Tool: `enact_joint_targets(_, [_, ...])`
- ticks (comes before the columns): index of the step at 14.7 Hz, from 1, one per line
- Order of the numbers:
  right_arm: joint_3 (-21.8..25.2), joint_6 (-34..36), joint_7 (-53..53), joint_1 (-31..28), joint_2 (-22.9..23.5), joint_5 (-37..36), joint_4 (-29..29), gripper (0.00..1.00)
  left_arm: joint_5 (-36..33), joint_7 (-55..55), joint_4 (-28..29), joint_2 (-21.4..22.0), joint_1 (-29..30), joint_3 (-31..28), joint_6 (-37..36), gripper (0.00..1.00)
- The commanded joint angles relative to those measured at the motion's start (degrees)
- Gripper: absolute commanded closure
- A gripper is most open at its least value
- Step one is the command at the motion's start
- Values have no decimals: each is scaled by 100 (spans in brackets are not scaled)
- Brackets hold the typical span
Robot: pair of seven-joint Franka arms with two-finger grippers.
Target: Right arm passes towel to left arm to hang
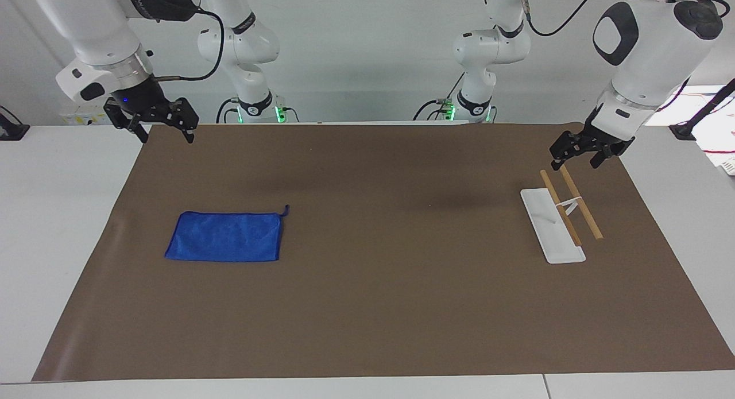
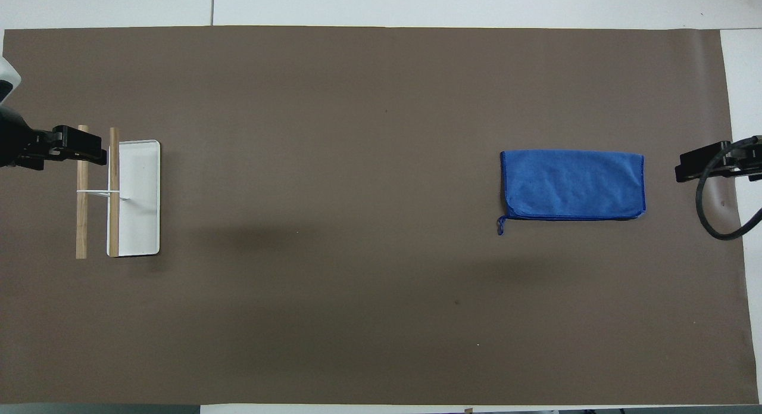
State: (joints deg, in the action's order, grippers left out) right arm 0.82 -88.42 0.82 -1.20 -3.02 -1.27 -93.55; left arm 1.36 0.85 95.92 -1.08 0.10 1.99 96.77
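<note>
The towel (image 1: 225, 237) (image 2: 572, 184) is a bright blue folded rectangle lying flat on the brown mat, toward the right arm's end of the table. A thin loop tab (image 1: 285, 209) sticks out at one corner. My right gripper (image 1: 166, 138) hangs open and empty in the air over the mat's edge at that end, well apart from the towel. At the left arm's end my left gripper (image 1: 575, 165) is also open and empty, raised over the end of a small rack (image 1: 552, 229) (image 2: 140, 196).
The rack has a white oblong base and two wooden bars (image 1: 581, 206) (image 2: 113, 190) held side by side above it. The brown mat (image 1: 379, 307) covers most of the white table.
</note>
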Motion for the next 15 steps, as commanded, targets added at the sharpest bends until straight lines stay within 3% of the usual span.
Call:
enact_joint_targets(1, [-29,-114,146,-74,-120,-31,-164,0,-101,-50,76,73,25,11,17,0])
enact_joint_targets(8, [-3,-131,155,-100,-146,-49,-269,0,-101,-50,76,73,25,11,17,0])
enact_joint_targets(12, [14,-631,155,-118,-348,-49,-804,0,-110,-50,85,73,25,11,17,0])
enact_joint_targets(15, [15,-1446,628,-311,-401,-32,-1392,0,-110,-50,76,73,25,11,17,0])
